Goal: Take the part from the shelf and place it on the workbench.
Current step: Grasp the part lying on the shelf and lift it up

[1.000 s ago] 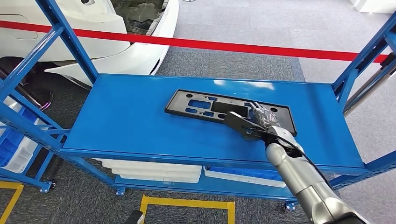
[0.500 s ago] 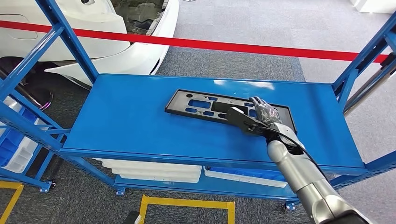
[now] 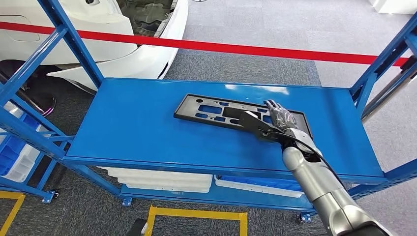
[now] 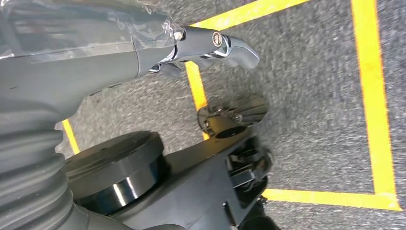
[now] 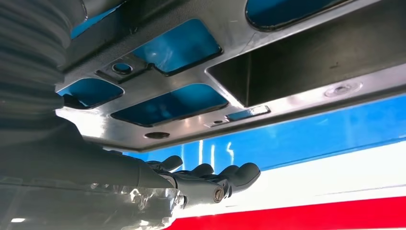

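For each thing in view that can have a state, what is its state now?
Flat black plastic part with cut-outs: lying flat on the blue metal shelf, not lifted.
Right hand: over the part's right end, fingers stretched out; grip cannot be told.
Left hand: hanging above the grey carpet floor, holding nothing.

Your head view looks down from high onto the blue shelf (image 3: 147, 128). Your right wrist view sits very close at the black part (image 5: 268, 72), shared with the head view (image 3: 211, 110). Your left wrist view faces the carpeted floor (image 4: 311, 96).
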`<state>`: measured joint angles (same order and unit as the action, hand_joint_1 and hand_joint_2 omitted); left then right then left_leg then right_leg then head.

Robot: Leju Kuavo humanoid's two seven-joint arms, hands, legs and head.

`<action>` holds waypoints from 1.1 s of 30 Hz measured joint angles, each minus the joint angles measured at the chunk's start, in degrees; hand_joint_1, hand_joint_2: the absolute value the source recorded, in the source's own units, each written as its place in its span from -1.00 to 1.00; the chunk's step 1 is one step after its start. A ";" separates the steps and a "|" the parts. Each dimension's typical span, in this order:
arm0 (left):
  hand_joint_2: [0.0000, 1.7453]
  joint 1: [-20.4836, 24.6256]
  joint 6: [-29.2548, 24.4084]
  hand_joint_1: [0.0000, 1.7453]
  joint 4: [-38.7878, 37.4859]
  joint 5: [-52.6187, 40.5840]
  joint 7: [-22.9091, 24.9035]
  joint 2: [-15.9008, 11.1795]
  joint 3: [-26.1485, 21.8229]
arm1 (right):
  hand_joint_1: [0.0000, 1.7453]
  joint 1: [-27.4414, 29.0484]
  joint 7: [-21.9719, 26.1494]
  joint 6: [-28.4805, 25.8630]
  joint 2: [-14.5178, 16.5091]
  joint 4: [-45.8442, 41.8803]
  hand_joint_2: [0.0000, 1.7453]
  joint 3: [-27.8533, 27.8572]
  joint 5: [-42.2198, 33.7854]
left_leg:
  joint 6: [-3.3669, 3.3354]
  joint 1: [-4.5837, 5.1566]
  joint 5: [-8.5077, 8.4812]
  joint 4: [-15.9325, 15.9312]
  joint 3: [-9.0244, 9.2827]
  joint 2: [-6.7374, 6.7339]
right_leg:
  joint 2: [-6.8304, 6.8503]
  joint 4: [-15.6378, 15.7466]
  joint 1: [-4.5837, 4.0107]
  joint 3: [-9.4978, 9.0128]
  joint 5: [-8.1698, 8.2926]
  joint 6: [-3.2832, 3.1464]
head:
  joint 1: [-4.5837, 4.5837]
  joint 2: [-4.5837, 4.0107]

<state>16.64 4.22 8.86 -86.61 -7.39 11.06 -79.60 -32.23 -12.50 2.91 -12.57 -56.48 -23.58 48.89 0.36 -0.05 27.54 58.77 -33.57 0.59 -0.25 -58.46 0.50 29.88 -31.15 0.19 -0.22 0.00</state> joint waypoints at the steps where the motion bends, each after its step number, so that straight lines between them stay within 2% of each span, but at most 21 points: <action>1: 1.00 0.15 -0.02 -1.00 0.00 -0.14 -0.18 0.00 0.00 | -1.00 -0.01 0.00 0.00 0.00 -0.05 1.00 0.06 0.04 | 0.00 0.00 0.00 0.00 0.00 0.00 | 0.00 0.00 0.00 0.00 0.00 0.00 | 0.01 0.00; 33: 1.00 0.53 0.37 -1.00 -0.42 -1.19 0.31 0.00 0.00 | -1.00 -0.73 1.15 -0.07 0.49 -0.20 1.00 0.15 0.09 | 0.00 0.00 0.00 0.00 0.00 0.00 | 0.00 0.00 0.00 0.00 0.00 0.00 | 0.01 0.00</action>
<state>17.17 4.59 8.44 -87.80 -7.08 11.06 -79.60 -32.96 -11.35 2.84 -12.08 -56.68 -23.43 48.99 0.36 -0.05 27.54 58.77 -33.57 0.59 -0.25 -58.47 0.49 29.88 -31.15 0.19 -0.22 0.00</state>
